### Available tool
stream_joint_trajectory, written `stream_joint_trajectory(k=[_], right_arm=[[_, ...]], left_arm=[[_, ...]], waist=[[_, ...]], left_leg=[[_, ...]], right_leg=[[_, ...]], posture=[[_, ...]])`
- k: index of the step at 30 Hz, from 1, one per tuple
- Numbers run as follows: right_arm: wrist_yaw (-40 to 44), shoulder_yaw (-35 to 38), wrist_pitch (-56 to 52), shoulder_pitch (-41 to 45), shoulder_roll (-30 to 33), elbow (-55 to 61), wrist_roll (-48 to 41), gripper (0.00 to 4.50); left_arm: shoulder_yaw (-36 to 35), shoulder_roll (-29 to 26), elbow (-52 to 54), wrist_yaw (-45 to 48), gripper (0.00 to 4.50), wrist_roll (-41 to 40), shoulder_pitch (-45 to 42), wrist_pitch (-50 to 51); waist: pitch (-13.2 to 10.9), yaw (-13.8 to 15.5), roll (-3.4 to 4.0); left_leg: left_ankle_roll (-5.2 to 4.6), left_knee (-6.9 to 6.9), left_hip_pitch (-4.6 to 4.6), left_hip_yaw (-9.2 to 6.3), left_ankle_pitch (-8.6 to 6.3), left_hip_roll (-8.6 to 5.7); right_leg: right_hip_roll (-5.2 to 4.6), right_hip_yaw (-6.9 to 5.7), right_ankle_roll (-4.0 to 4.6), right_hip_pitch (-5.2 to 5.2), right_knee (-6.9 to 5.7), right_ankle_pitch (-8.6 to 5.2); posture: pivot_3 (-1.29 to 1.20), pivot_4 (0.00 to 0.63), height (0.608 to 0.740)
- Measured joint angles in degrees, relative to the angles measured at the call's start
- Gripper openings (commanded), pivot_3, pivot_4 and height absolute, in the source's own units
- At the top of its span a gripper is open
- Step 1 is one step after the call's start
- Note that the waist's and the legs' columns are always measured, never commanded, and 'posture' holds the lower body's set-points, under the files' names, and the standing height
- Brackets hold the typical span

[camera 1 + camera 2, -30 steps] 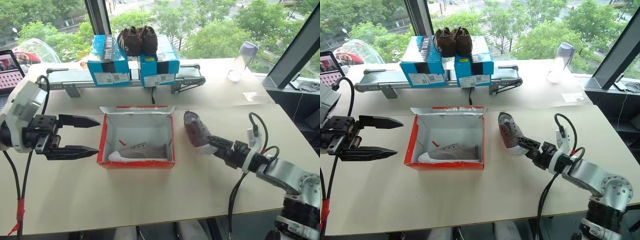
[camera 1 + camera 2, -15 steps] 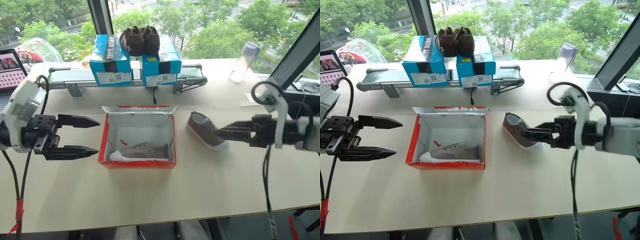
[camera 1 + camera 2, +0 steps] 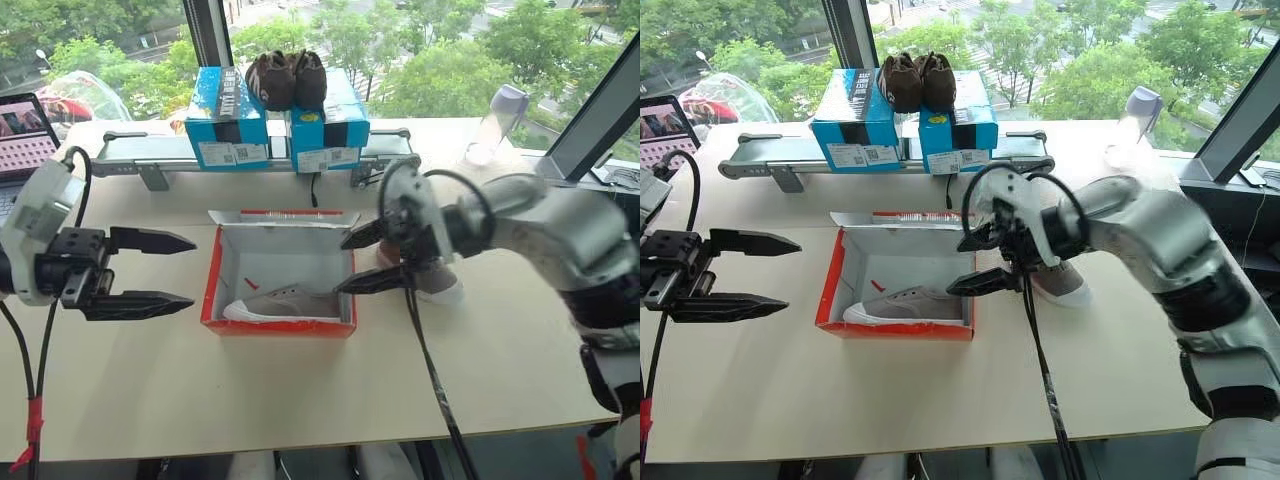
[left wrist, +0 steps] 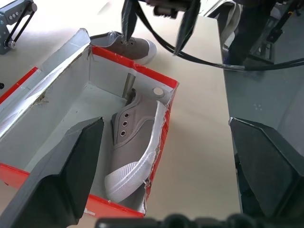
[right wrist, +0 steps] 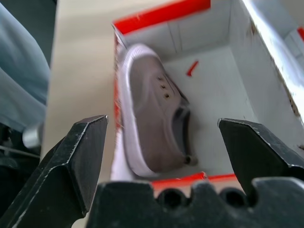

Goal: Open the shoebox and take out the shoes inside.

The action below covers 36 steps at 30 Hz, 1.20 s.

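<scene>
The red shoebox [image 3: 275, 326] stands open in the middle of the table, its lid folded back and its inside white. One grey-brown shoe [image 3: 285, 302] lies in it along the near wall. The other shoe [image 3: 443, 290] lies on the table just right of the box, partly behind my right arm. My right gripper [image 3: 342, 266] hangs open over the box's right end, pointing left with nothing between its fingers. My left gripper [image 3: 193, 270] stands open and empty left of the box, pointing at it. In the right wrist view the shoe [image 5: 152, 118] lies between the spread fingers.
At the back, two blue boxes [image 3: 225, 125] sit on a grey rail [image 3: 150, 160] with a dark brown pair [image 3: 285, 80] on top. A clear bottle [image 3: 495, 120] stands back right, a laptop [image 3: 25, 125] far left. A black cable [image 3: 425, 360] hangs from my right arm.
The shoe that stood tipped at my right gripper's tips now lies flat on the table. The right gripper has swung left and rolled to the box's right end. The left gripper stayed put.
</scene>
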<state>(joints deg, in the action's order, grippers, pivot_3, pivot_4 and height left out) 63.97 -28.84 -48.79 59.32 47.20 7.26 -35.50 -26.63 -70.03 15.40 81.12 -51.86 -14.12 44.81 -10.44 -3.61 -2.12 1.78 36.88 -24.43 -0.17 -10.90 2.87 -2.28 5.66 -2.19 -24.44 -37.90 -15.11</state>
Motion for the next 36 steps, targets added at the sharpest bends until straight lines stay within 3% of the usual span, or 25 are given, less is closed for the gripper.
stream_joint_trajectory(k=[8,16,25,36], right_arm=[[12.1,-7.6,13.6,3.5,-5.4,-15.2,17.0,4.41],[20.3,-8.8,15.6,5.3,-11.4,-19.2,22.3,4.41],[22.8,-8.4,16.1,11.0,-18.6,-26.6,25.6,4.41],[24.4,-9.4,23.1,10.0,-24.3,-40.4,32.6,4.41]], left_arm=[[-5.3,0.2,3.5,-0.9,4.50,-0.3,5.2,2.0],[-8.5,1.7,6.6,-2.2,4.50,-1.5,8.4,3.1],[-10.5,2.5,8.4,-3.8,4.50,-2.3,10.5,3.9],[-10.8,3.4,9.3,-5.5,4.50,-2.4,11.9,3.9]], waist=[[0.0,-0.3,0.00],[0.0,-0.3,0.00],[0.0,-0.4,0.01],[0.0,-0.4,-0.01]], left_leg=[[0.00,0.00,0.06,-0.01,0.00,0.00],[0.01,0.00,0.15,-0.02,0.00,0.01],[0.03,0.00,0.18,-0.05,0.01,0.02],[0.03,0.00,0.19,-0.06,0.01,0.01]], right_leg=[[0.00,-0.02,0.22,-0.02,-0.13,0.13],[0.00,-0.05,0.24,0.07,-0.16,0.14],[0.01,-0.10,0.28,0.08,-0.20,0.16],[0.01,-0.11,0.29,0.10,-0.19,0.17]], posture=[[0.00,0.150,0.740],[0.00,0.150,0.740],[0.00,0.150,0.740],[0.00,0.150,0.740]])
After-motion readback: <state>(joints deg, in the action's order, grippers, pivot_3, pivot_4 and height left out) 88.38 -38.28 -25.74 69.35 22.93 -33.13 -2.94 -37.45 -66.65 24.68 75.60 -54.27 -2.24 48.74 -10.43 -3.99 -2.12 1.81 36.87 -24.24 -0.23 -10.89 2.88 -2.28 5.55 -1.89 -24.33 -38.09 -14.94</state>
